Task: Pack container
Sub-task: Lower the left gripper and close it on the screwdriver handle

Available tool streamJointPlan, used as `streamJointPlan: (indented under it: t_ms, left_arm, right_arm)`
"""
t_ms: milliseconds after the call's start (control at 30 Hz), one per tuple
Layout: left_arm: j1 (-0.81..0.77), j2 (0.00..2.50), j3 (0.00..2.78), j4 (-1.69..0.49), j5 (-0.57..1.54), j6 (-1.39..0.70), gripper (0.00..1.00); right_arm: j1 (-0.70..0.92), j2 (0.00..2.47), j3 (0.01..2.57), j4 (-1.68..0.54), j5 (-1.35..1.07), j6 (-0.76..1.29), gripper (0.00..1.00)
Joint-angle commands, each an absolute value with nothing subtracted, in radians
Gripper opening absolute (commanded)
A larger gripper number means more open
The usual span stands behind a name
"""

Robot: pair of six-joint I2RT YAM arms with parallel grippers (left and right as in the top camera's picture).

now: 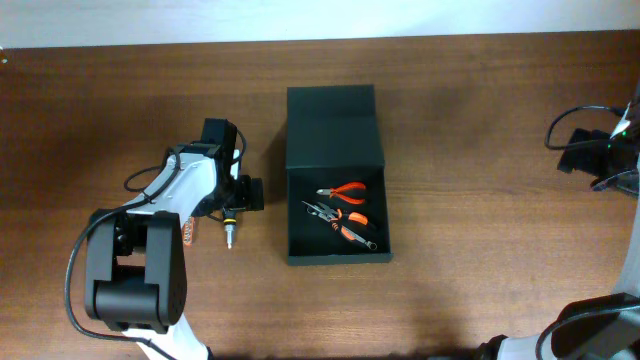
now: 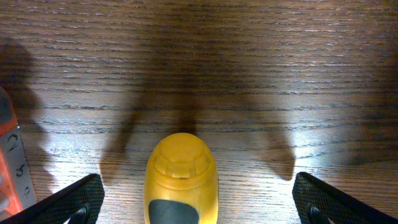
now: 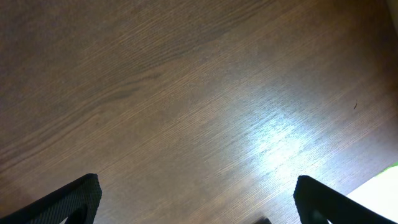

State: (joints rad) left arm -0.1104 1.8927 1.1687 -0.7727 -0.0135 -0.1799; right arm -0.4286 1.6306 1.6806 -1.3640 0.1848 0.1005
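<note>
Overhead looks straight down on the table (image 1: 470, 250); both wrist views face it closely, the left sharing the screwdriver (image 2: 181, 174).

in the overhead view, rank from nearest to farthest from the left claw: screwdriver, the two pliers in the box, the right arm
1. screwdriver, directly under the left claw, left of the box.
2. upper pliers and lower pliers, inside the box, centre: too close to call between them.
3. right arm, far right edge.

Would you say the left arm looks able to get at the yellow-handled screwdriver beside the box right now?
Probably yes: the left gripper hangs open right over the screwdriver, its yellow handle between the fingers, with bare table either side. An orange item sits outside the fingers.
</note>
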Motion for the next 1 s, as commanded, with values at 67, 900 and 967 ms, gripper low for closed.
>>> streamJointPlan:
  t_ms: [67,900,967]
  left_arm:
    - [-0.109,1.897,1.159,-0.77,0.001,-0.17,0.99]
    - [-0.109,1.898,1.124,-0.773,-0.049,-0.171,0.99]
    - [-0.109,1.898,1.122,-0.77,-0.048,-0.171,0.99]
  right_arm:
    - [-0.432,1.611,1.679,-1.364,0.187,0.102,0.99]
    - [-0.432,1.611,1.679,-1.364,0.187,0.102,0.99]
    - [-0.432,1.611,1.679,-1.364,0.187,0.102,0.99]
